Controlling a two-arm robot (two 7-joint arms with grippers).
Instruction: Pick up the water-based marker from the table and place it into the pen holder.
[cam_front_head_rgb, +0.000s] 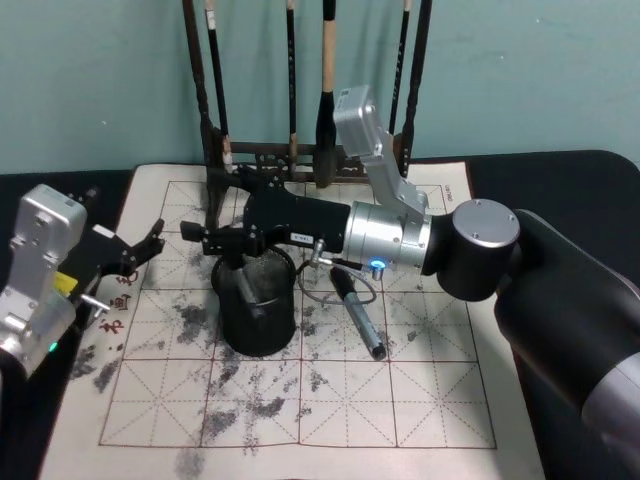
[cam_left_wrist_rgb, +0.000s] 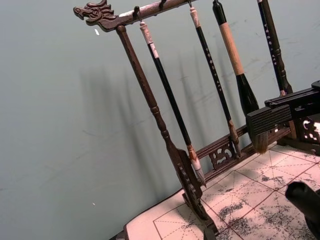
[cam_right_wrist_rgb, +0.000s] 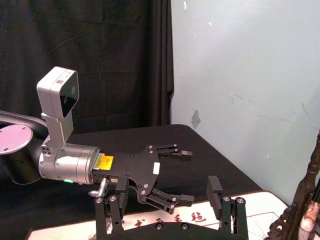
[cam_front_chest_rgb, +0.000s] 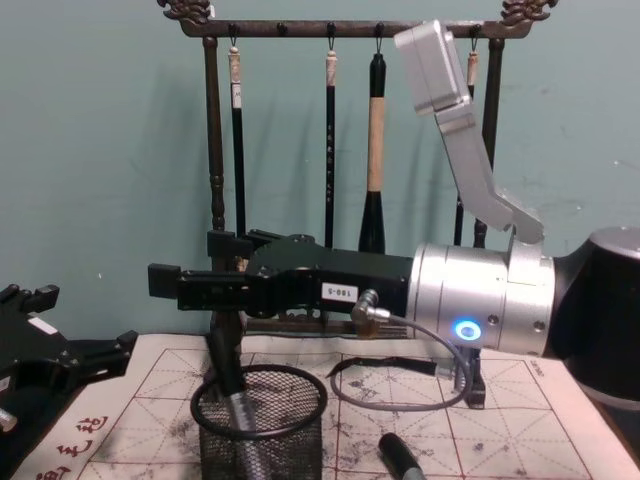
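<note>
— Your jaws, how do they stand?

— Spread wide, nothing between them. I am the right gripper (cam_front_chest_rgb: 185, 262), stretched out level, and my two fingers are well apart with only air in the gap.

— And the marker?

— There are two. The standing marker (cam_front_head_rgb: 246, 287) is straight below my jaws. It leans inside the pen holder (cam_front_head_rgb: 265, 325) with its grey end down in the mesh. Its top comes up close under my nearer finger, and I cannot tell whether they touch. The lying marker (cam_front_head_rgb: 358, 312) is behind my jaws, down under my wrist. It rests flat on the mat (cam_front_head_rgb: 330, 400) just beside the cup and apart from it, with a loop of my cable hanging over it.

— So the cup is where, from you?

— Right beneath my fingertips, upright on the mat. Its rim is a little lower than my fingers.

— What lies ahead of your jaws?

— The left gripper (cam_right_wrist_rgb: 186, 177), off past my fingertips and lower, over the mat's edge. Its fingers are parted too and grip nothing.

— And to the far side?

— The brush rack (cam_front_chest_rgb: 215, 150) is beyond my farther finger, with brushes hanging from its bar. The table (cam_front_head_rgb: 560, 170) shows dark around the mat.
</note>
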